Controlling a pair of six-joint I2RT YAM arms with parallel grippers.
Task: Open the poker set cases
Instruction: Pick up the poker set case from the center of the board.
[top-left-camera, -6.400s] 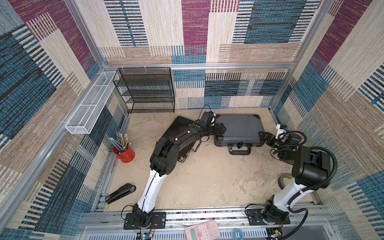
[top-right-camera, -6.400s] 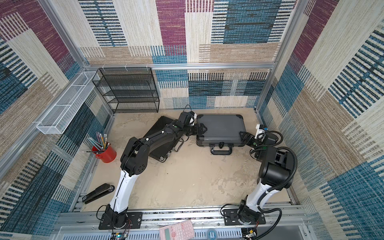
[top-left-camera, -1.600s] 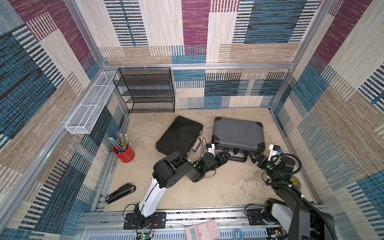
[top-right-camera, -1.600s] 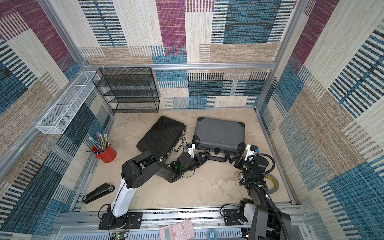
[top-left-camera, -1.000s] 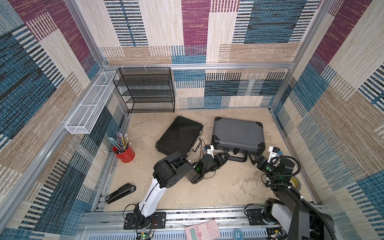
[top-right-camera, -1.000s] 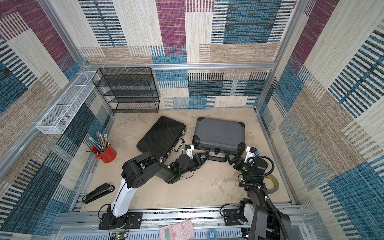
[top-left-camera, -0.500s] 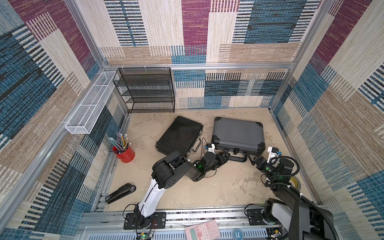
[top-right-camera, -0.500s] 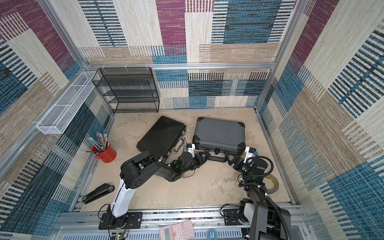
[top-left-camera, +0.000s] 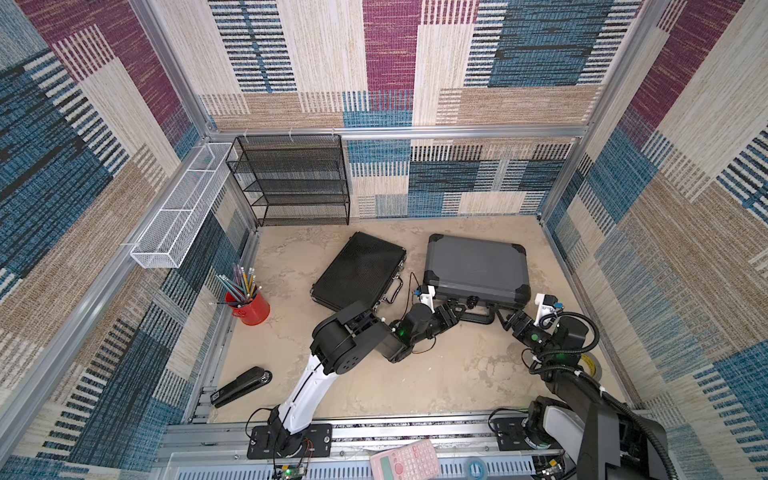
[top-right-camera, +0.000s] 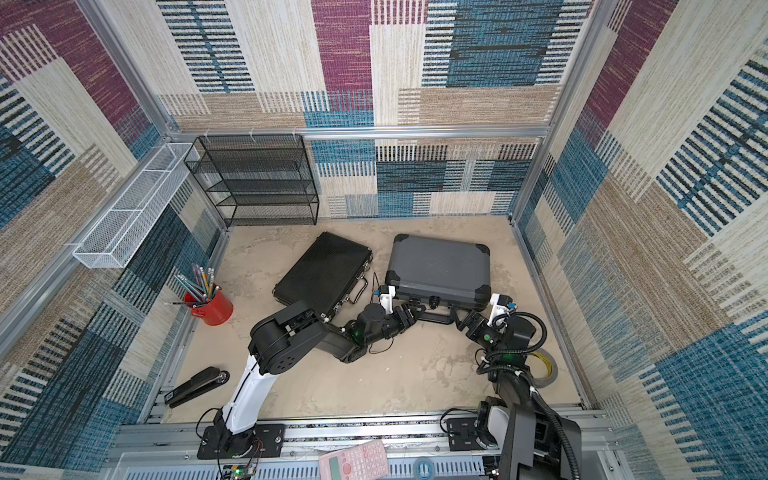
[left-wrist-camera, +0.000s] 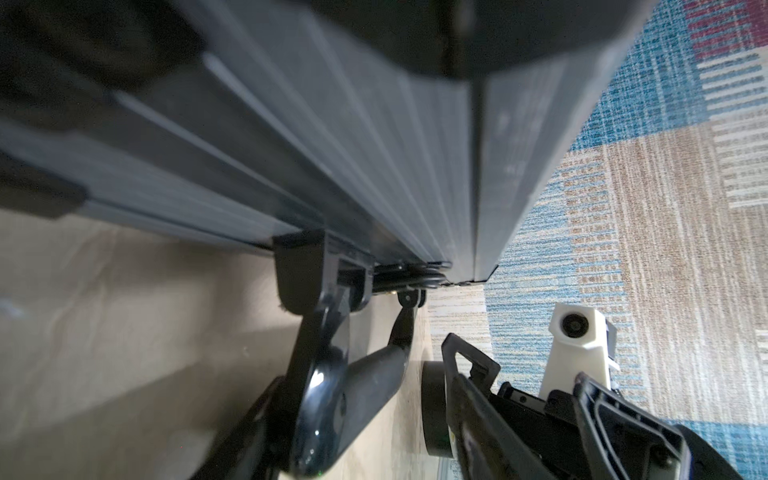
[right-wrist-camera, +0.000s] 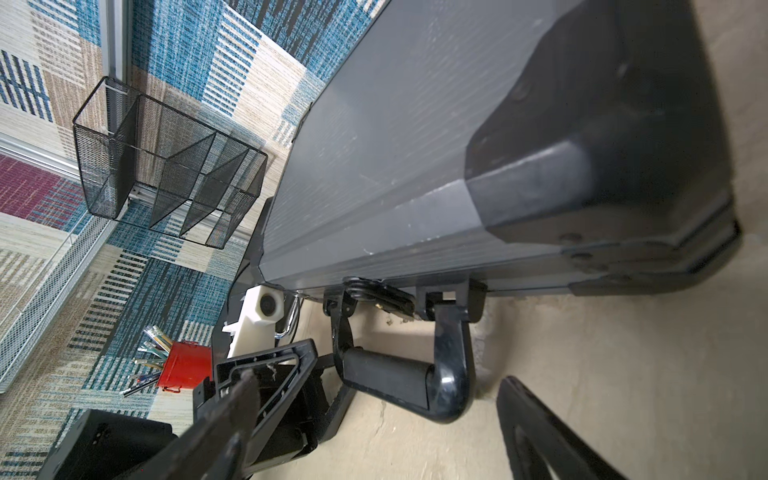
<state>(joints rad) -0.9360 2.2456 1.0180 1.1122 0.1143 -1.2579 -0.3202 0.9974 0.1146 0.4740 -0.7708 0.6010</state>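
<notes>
Nothing open yet. The grey case is shut, just ahead of both my grippers, its handle between them. My right gripper has wide, empty jaws. My left gripper: partly open at the grey case's handle; can't tell whether it's closing. The black case is shut, beyond my left jaws. Both cases remain.

A mottled beige tabletop is carrying a slim black case lying angled just beside a thicker grey case, both closed. A black wire-mesh shelf rack is standing against the back wall, and a red pencil cup, a black stapler and a tape roll are sitting near the side edges.
</notes>
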